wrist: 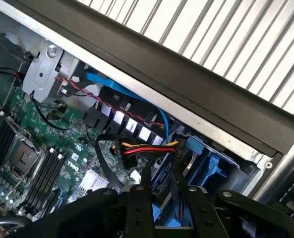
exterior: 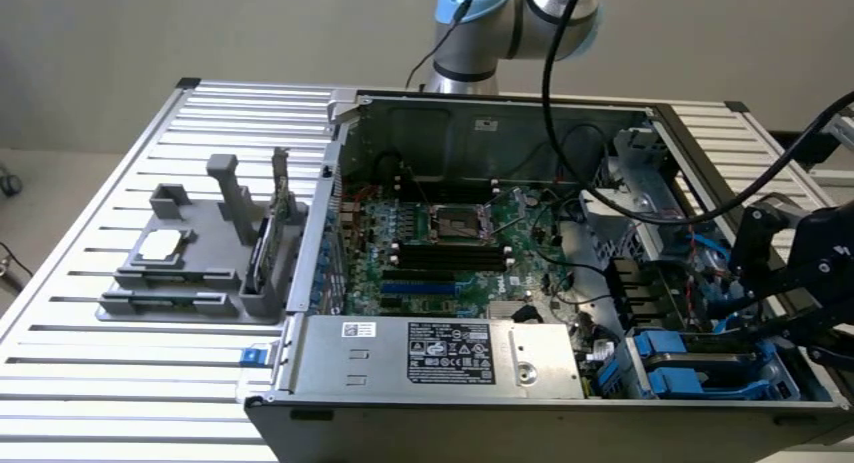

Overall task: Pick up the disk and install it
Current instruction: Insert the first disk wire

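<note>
An open computer case point(exterior: 334, 183) lies on the slatted metal surface point(exterior: 107, 383) and takes up most of the side at the exterior view's right. The arm reaches over the case's right-hand wall. It brings the gripper point(exterior: 747, 308) down above the case's near corner at the exterior view's right, where a blue drive bay point(exterior: 694, 368) sits.

In the wrist view the gripper point(wrist: 161, 171) is part open, with no disk between its fingers. The blue plastic that shows between the two dark fingers point(wrist: 146, 186) is part of the drive bay below. The empty fingers are by the bay's blue plastic frame point(wrist: 211, 163), close against the case's side wall point(wrist: 196, 89). Whether they already touch the bay I cannot tell.

A bundle of red, yellow and black wires point(wrist: 147, 147) ends in a plug just beyond the fingertips, and a blue cable point(wrist: 122, 91) runs along the wall behind it. The green motherboard point(exterior: 441, 243) fills the case floor. A long grey power-supply box point(exterior: 441, 353) with stickers lies along the case's near edge.

Near the surface's edge at the exterior view's left stands a grey fixture point(exterior: 200, 273), well apart from the gripper. A small square silver chip point(exterior: 160, 245) rests on its top.
</note>
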### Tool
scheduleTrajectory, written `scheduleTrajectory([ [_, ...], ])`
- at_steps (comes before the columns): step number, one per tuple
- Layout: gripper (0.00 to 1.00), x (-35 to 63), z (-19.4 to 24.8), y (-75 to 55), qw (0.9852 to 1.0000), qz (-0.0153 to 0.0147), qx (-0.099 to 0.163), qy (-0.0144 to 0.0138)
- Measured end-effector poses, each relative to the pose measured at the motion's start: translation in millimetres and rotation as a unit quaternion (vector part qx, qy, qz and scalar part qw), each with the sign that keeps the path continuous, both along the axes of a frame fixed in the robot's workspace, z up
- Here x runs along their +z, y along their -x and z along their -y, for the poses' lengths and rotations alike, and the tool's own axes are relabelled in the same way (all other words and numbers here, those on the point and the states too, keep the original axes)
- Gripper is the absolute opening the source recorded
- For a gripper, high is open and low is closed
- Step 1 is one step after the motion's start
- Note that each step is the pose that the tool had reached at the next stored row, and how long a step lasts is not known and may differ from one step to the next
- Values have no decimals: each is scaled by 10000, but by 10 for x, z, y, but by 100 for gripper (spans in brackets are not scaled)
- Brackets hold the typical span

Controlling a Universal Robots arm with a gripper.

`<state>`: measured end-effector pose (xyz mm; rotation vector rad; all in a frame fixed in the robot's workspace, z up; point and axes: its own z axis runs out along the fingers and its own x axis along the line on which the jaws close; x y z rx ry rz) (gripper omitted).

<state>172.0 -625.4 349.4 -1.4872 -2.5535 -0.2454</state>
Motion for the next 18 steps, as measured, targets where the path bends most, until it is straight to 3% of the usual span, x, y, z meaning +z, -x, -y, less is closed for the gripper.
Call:
scheduleTrajectory([
  [7,31,-5,13,-66,10000,0,0,51],
  [18,31,-67,28,-87,9999,0,-113,53],
])
